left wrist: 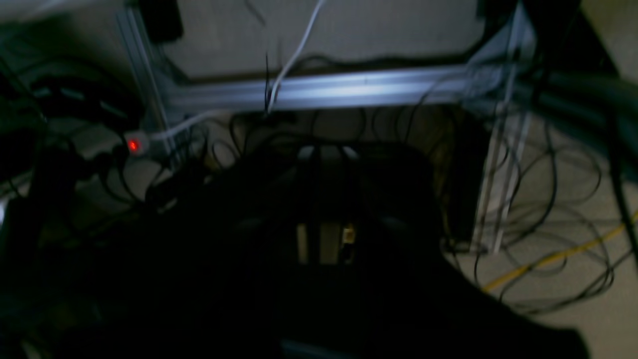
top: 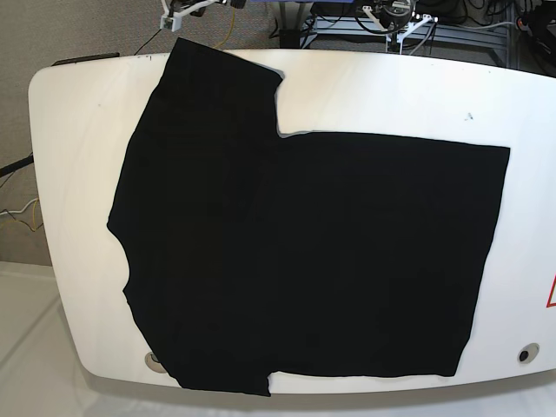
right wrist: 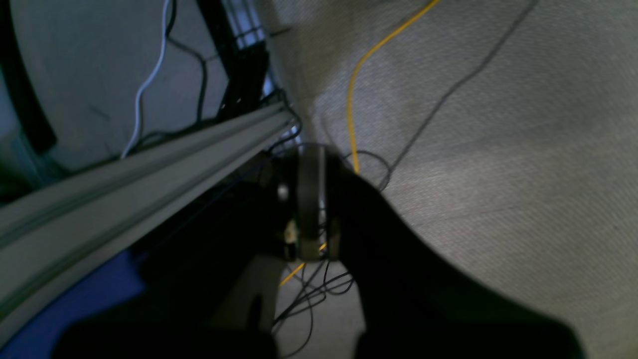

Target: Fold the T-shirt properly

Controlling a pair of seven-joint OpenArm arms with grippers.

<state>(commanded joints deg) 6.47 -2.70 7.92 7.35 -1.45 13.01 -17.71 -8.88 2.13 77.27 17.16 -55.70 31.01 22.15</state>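
Rounded white table, grey carpet beyond. Spread flat across it, left sleeve end to right hem: plain black cloth T-shirt. Arms off the top edge; wrist views dark and blurred, jaw states impossible to tell.

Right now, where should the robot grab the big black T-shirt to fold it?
Probably the far sleeve of the T-shirt. It sticks out toward the table's far edge, a loose flap with free edges. Come from the far side and pinch its outer hem, since everything else lies flat with nothing raised.
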